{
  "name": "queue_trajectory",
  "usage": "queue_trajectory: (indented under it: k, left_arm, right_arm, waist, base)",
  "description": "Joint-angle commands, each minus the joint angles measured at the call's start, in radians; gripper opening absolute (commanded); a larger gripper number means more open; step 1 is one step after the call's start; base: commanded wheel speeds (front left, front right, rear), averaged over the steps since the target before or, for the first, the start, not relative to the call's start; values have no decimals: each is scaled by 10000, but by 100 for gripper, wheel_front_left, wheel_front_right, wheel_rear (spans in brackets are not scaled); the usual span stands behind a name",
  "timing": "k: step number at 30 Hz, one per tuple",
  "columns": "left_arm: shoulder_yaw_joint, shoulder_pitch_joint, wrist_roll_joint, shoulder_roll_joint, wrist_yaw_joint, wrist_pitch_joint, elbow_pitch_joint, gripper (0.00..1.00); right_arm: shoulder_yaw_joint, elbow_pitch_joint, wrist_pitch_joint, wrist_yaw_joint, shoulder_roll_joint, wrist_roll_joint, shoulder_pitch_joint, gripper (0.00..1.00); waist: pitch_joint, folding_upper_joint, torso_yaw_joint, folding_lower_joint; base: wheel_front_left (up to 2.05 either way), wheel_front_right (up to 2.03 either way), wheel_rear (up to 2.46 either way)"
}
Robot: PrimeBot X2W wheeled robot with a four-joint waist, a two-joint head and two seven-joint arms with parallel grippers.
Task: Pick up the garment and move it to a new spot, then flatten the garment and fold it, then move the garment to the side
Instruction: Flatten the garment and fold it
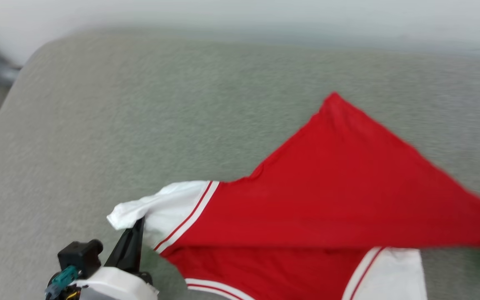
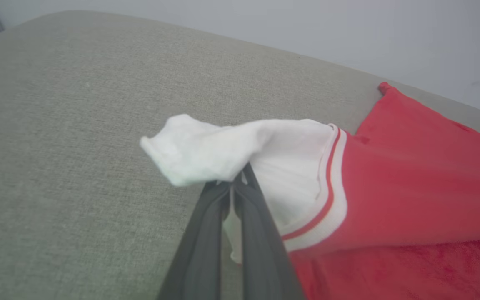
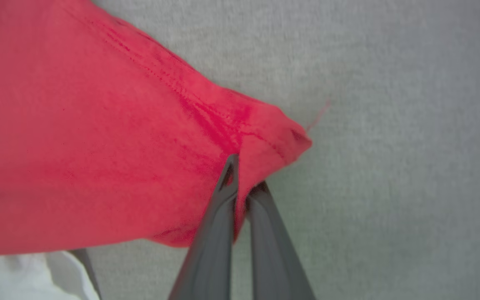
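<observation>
Garment (image 1: 327, 200) — red jersey, white sleeves — spread over the near right part of the grey fabric surface (image 1: 140, 104), held at two ends.

Left gripper (image 2: 235, 180): fingers clenched together on the end of a white sleeve (image 2: 223, 146), which bunches up past the tips. Red-and-white striped trim (image 2: 332, 187) sits just beyond the grip, where sleeve meets red body.

Right gripper (image 3: 243, 177): fingers pinched on a red hemmed corner (image 3: 261, 129), fabric creased and taut at the grip.

Between the two grips the red body's edge runs as a tight straight line. One red corner (image 1: 335, 98) points toward the surface's far edge. Second white sleeve (image 1: 394, 271) lies toward the surface's near edge. Head view blurred — lettering not readable.
</observation>
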Motion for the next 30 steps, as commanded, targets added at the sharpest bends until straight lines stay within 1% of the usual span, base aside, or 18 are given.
queue_trajectory:
  k: [1, 5, 10, 12, 14, 15, 16, 17, 20, 21, 25, 27, 30]
  left_arm:
    - [90, 202, -78, 140, 68, 42, 59, 0]
    - [171, 462, -187, 298, 103, 205, 154, 0]
    - [164, 770, -325, 438, 141, 489, 227, 0]
    - [159, 827, -360, 453, 123, 549, 280, 0]
    - [164, 921, -413, 474, 119, 581, 340, 0]
    - [165, 962, -424, 484, 123, 597, 369, 0]
    - [145, 993, -450, 480, 124, 616, 395, 0]
    - [120, 1019, -468, 474, 126, 637, 406, 0]
    - [47, 971, -465, 465, 162, 727, 429, 0]
    - [-32, 888, -465, 441, 171, 790, 388, 0]
    - [-123, 710, -414, 391, 157, 767, 312, 0]
    - [-161, 605, -392, 346, 138, 726, 296, 0]
    - [-216, 426, -348, 295, 118, 674, 295, 0]
  right_arm:
    - [-147, -274, -108, -15, 245, 1, 645, 0]
    - [-674, -961, -300, -15, 1136, -48, 2311, 0]
    - [-1063, -1382, -553, -15, 2497, -104, 3950, 0]
    - [-1091, -1415, -673, -15, 2841, 25, 4365, 0]
    - [-992, -1270, -740, -15, 3050, 122, 4699, 0]
    - [-963, -1204, -830, -15, 3099, 205, 4772, 6]
    - [-954, -1168, -958, -15, 3132, 316, 4797, 40]
    - [-928, -1144, -1134, -15, 3165, 391, 4805, 100]
    - [-750, -1172, -1764, -12, 3219, 481, 4618, 100]
    - [-746, -1413, -3419, -12, 3023, 351, 4028, 100]
    - [-373, -1329, -5140, -10, 2593, 26, 3395, 100]
    - [-198, -1117, -5821, -12, 2458, -90, 2931, 100]
    - [169, -576, -6239, -12, 2177, -235, 2197, 100]
  waist:
    - [-613, -1, -743, 1]
    - [-904, -1, -1236, 1]
    - [-1237, -1, -1621, 1]
    - [-1332, -1, -1728, 1]
    - [-1458, -1, -1817, 1]
    - [-1506, -1, -1851, 1]
    - [-1569, -1, -1875, 1]
    - [-1623, -1, -1883, 1]
    - [-1731, -1, -1863, 1]
    - [-1789, -1, -1790, 1]
    - [-1720, -1, -1589, 1]
    - [-1639, -1, -1491, 1]
    - [-1521, -1, -1326, 1]
  base:
    - [0, 0, 0]
    - [0, 0, 0]
    - [0, 0, 0]
    - [0, 0, 0]
    - [0, 0, 0]
    - [0, 0, 0]
    - [0, 0, 0]
    - [0, 0, 0]
    - [0, 0, 0]
    - [0, 0, 0]
    - [0, 0, 0]
    - [0, 0, 0]
    - [0, 0, 0]
